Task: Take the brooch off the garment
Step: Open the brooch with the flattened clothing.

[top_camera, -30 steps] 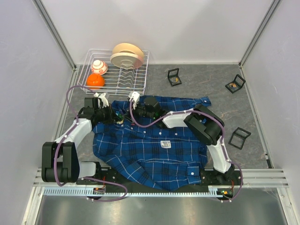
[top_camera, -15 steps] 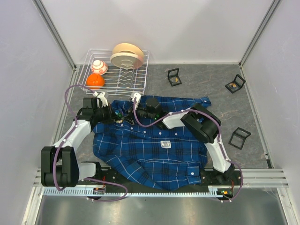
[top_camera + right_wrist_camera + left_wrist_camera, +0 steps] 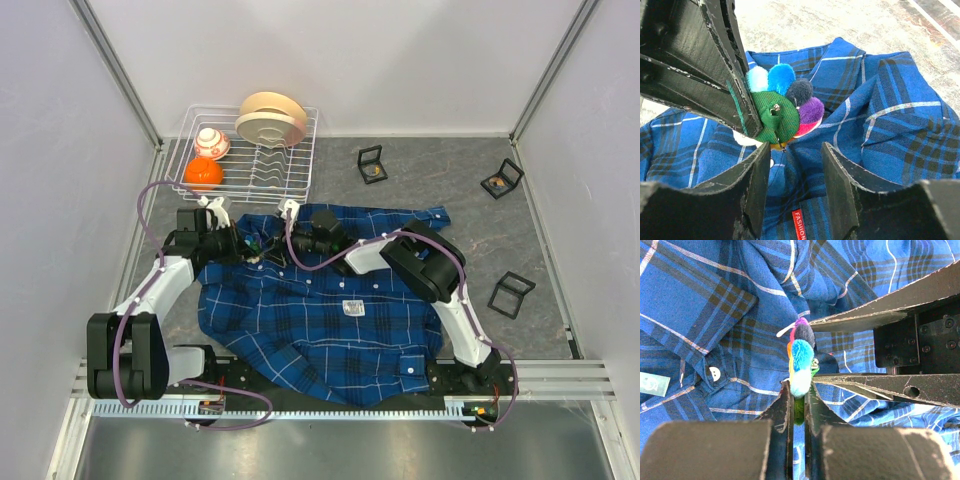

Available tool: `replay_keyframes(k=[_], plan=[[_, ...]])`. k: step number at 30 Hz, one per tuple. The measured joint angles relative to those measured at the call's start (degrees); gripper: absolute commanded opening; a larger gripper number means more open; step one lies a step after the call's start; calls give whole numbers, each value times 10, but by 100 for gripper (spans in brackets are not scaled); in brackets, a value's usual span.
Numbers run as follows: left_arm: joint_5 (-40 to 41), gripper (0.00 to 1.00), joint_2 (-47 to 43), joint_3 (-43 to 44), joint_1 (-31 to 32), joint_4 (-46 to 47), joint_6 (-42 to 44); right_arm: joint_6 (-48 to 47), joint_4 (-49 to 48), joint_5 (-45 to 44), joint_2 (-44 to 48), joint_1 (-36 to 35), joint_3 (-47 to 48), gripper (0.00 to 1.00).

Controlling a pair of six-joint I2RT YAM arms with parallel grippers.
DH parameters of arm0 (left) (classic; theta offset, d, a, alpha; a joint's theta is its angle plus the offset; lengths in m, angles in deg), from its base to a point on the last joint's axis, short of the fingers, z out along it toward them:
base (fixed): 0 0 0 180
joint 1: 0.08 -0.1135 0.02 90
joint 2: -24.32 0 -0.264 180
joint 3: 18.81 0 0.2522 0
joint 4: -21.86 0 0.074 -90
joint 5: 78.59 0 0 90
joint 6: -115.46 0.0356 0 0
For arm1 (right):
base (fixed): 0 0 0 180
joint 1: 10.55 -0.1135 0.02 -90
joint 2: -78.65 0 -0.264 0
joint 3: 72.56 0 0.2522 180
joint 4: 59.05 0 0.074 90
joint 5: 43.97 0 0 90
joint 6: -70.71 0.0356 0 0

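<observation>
The garment (image 3: 330, 320), a dark-blue plaid shirt, lies spread on the table. The brooch (image 3: 782, 107), a cluster of coloured pom-poms on a green felt back, stands at a raised fold of cloth near the collar (image 3: 730, 310). My left gripper (image 3: 797, 388) is shut on the brooch (image 3: 801, 357), pinching its lower edge. My right gripper (image 3: 796, 162) is open just below the brooch, its fingers (image 3: 837, 172) on either side of the blue fold beneath it. In the top view both grippers meet at the shirt's upper left (image 3: 265, 248).
A white wire dish rack (image 3: 290, 180) at the back left holds plates (image 3: 270, 118), an orange bowl (image 3: 203, 172) and a white-and-red bowl (image 3: 211, 142). Three small black open boxes (image 3: 371, 165), (image 3: 501, 181), (image 3: 512, 294) lie on the grey table to the right.
The right arm has shifted slightly toward the left gripper and its jaws have narrowed a little. The left gripper stays shut on the brooch in the same place.
</observation>
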Motion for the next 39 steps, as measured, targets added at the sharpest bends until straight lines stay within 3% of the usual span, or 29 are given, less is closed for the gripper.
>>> replay_keyframes(k=[6,7,8,12,18,25,34,39], plan=[[4,2,2,3,-2,-4,5,-3,6,26,-11,0,19,34],[5,2,2,3,-2,-4,6,-4,9,30,-12,0,22,29],[7,2,2,4,-3,-4,6,-4,11,36,-13,0,27,18],[18,2,2,9,-4,-5,7,-7,32,51,-19,0,49,0],[30,2,6,16,-5,-13,7,-6,39,23,-16,-6,49,0],[28,2,40,28,-3,-34,3,-41,33,-133,16,-49,-7,0],[19,2,61,58,0,-68,3,-163,26,-310,42,-105,-32,0],[9,2,82,69,0,-87,4,-238,22,-349,42,-122,-33,4]])
